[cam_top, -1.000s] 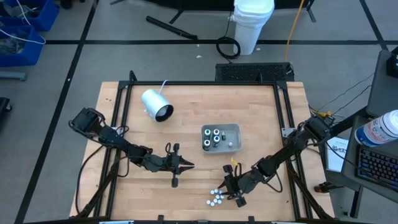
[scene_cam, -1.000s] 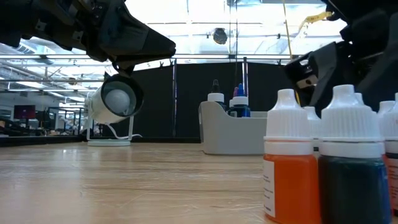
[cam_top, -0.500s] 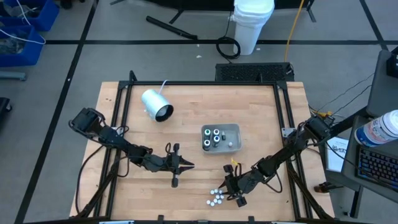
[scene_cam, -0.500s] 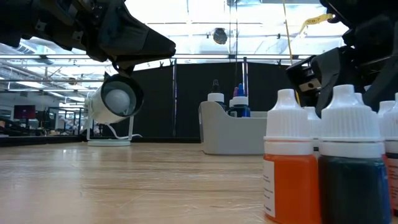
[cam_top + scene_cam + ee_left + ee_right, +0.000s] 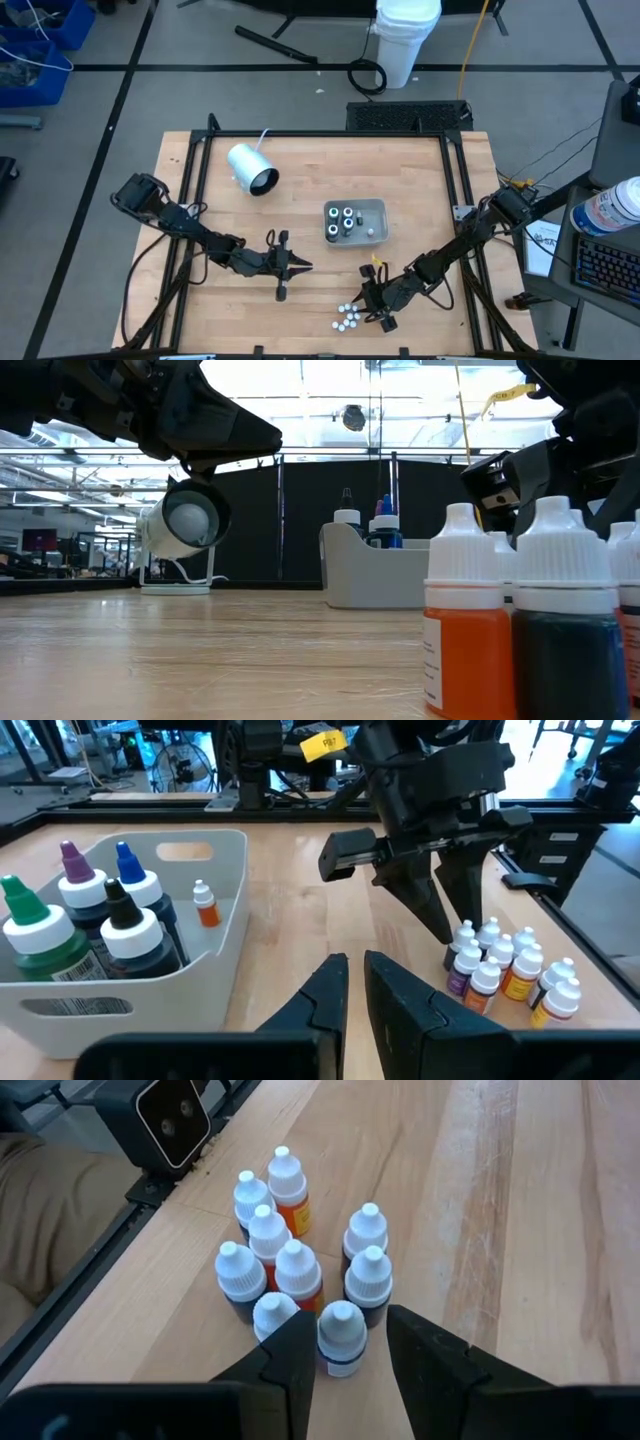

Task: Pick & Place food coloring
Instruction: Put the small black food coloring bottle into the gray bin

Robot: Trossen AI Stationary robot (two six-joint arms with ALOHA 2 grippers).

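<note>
Food coloring bottles (image 5: 300,1270) mostly left clustered near the surface's (image 5: 300,180) front edge, one small orange bottle (image 5: 204,904) already in grey tray (image 5: 215,870); right tool (image 5: 343,1342) open astride nearest bottle (image 5: 341,1337), left tool (image 5: 353,990) nearly closed, empty.

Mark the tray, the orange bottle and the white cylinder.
tray (image 5: 215,920), left wrist view, side wall
orange bottle (image 5: 464,650), low view, orange body
white cylinder (image 5: 243,163), high view, white side
</note>
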